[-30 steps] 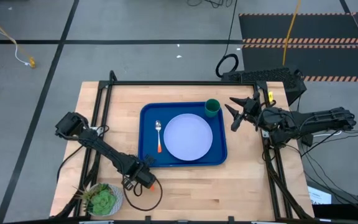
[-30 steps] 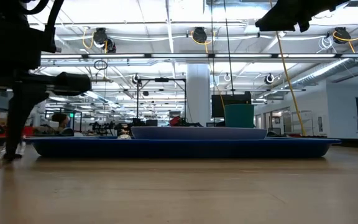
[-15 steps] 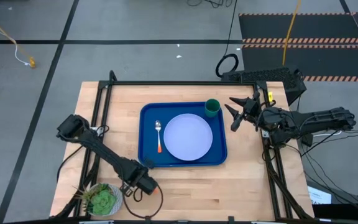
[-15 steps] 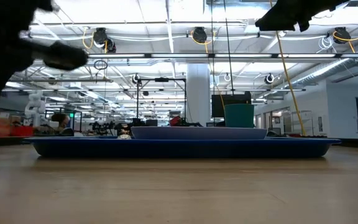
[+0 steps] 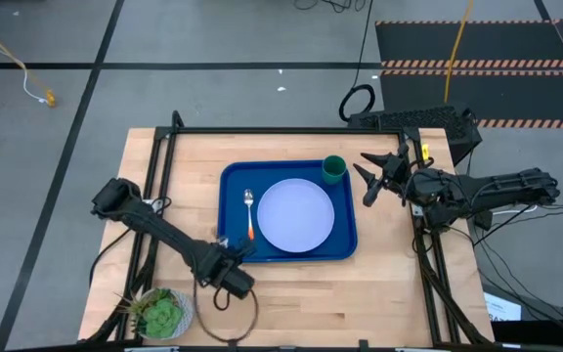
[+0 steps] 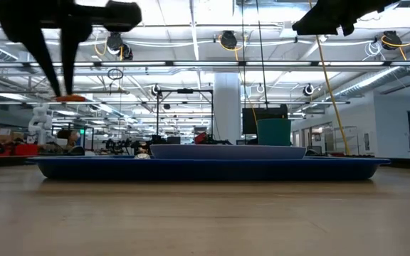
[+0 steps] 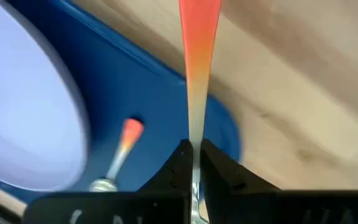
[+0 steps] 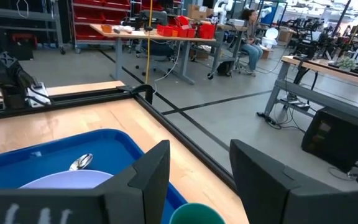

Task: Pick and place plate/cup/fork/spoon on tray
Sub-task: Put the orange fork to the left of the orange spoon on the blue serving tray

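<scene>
I have the fork (image 7: 199,74) clamped in my left gripper (image 7: 192,163), the fingers closed on its metal shank so the orange handle sticks straight out ahead of me. In the high view my left gripper (image 5: 231,252) hangs over the tray's (image 5: 231,176) corner at about 7 o'clock, right at the rim. In the low view the orange handle (image 6: 68,98) rides well above the tabletop (image 6: 205,213), so the fork is lifted clear.

What matters for the next move is where the free slot lies. The plate (image 5: 295,215) fills the tray's middle, the cup (image 5: 333,169) stands at the tray's 1 o'clock corner, and the spoon (image 5: 250,212) lies in the strip at 9 o'clock of the plate, bowl toward 12 and handle toward 6. From my left gripper that strip is toward 1 o'clock, very near. The fork's long axis, as far as I can judge from my wrist view, crosses the tray rim at a slant and does not run parallel to the spoon. I judge I need to carry it a little inward and turn it so it lies alongside the spoon (image 7: 118,149) without landing on it or on the plate (image 7: 23,99).

My right gripper (image 5: 373,174) waits open off the tray's 3 o'clock side, above the tabletop, farther from that strip than my left.
</scene>
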{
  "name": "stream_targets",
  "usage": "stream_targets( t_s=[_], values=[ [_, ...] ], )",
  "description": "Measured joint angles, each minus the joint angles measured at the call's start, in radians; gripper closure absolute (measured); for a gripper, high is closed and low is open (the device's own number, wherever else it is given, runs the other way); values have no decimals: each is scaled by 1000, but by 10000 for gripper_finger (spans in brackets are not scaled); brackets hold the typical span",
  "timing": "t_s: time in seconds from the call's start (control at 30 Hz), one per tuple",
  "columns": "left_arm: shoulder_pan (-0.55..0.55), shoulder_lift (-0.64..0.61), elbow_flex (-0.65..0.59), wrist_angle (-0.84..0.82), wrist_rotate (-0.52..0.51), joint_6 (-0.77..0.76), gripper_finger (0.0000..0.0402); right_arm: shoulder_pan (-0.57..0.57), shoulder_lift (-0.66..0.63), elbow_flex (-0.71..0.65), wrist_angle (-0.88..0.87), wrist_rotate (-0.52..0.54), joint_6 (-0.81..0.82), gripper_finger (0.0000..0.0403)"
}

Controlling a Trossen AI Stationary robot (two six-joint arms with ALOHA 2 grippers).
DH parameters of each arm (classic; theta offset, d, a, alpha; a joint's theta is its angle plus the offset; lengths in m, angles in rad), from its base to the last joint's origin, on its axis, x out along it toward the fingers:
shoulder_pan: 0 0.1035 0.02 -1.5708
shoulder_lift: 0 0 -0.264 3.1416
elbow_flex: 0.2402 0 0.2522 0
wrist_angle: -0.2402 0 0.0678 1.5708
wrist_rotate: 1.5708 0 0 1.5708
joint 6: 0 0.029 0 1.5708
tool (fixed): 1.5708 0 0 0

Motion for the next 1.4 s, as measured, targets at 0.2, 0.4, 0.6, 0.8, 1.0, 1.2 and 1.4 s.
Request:
stream_targets(
  t_s=[0.2,0.4,0.6,0.8,1.0,1.2,1.4],
  values=[
    [90,-1,-14,70,-6,196,393,0,0,0,0,0,-10,243],
    [204,-2,-14,77,-5,229,382,0,0,0,-7,0,-10,243],
    [306,-2,-14,117,12,182,389,0,0,0,-8,0,-10,243],
    [328,-2,-14,152,72,305,391,0,0,0,-8,0,-21,243],
    [336,-2,-14,170,72,397,382,0,0,0,-8,0,-39,243],
    [371,-2,-14,177,157,406,394,0,0,0,-8,0,-44,243],
    [392,-2,-14,176,161,410,386,0,0,0,-8,2,-48,243]
  ],
)
